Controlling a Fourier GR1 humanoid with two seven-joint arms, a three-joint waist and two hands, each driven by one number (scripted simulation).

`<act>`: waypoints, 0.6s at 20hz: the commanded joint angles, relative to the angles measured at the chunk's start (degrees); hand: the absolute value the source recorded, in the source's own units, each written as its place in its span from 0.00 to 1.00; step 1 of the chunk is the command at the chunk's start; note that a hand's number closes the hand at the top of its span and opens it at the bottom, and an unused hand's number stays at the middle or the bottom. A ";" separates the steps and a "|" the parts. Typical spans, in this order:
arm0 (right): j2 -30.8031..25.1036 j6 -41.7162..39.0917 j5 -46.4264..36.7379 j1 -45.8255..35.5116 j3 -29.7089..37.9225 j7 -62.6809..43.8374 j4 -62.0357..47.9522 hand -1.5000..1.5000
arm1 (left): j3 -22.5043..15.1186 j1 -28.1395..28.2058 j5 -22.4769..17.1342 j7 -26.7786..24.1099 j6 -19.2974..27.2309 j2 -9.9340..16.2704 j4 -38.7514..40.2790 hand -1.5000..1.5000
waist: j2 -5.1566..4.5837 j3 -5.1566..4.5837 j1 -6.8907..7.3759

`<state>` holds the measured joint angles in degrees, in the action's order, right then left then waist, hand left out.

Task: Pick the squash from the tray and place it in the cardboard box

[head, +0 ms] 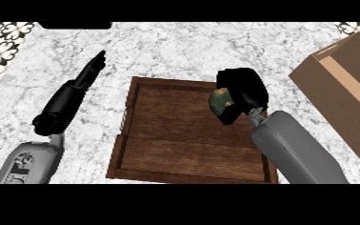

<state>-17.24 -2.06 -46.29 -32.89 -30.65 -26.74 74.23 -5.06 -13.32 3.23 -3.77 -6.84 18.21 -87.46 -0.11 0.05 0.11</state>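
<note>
A dark wooden tray [175, 138] lies in the middle of the marble counter. Over its far right corner my right hand [243, 91] is curled round a green and tan squash [221, 101], which shows only at the hand's left side. The cardboard box [330, 83] stands at the right edge, its open top partly cut off by the view. My left hand [79, 88] rests on the counter left of the tray, fingers straight and pointing away from me.
The marble counter [175, 47] stretches beyond the tray. A dark object [74, 25] sits at the far left edge, and patterned tiles [14, 40] show at the top left corner.
</note>
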 commanded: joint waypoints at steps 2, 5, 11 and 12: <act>-6.41 0.58 -2.54 -0.23 2.75 6.14 5.67 1.00 | 3.68 -0.08 -2.26 -0.10 -2.21 1.94 -0.58 0.50 | 0.25 -0.05 -0.28; -5.79 0.93 -6.35 0.38 2.89 2.20 11.78 1.00 | 3.14 -0.95 -0.91 -1.61 -2.59 1.30 1.78 0.50 | 0.28 -0.07 -0.55; -8.86 1.16 -2.25 -0.98 16.90 -6.31 19.45 1.00 | 3.64 1.54 -1.05 -0.88 -3.19 2.20 -0.09 0.50 | 0.42 -0.07 -1.37; -8.05 0.61 -2.16 -1.26 18.20 -9.48 20.98 1.00 | 2.95 2.09 -0.97 1.13 -2.90 1.84 -2.90 0.50 | 0.60 -0.05 -1.03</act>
<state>-25.11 -1.95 -49.32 -33.18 -18.78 -30.17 91.01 -2.84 -10.90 2.99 -4.06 -8.84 19.29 -89.16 0.35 -0.01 -0.70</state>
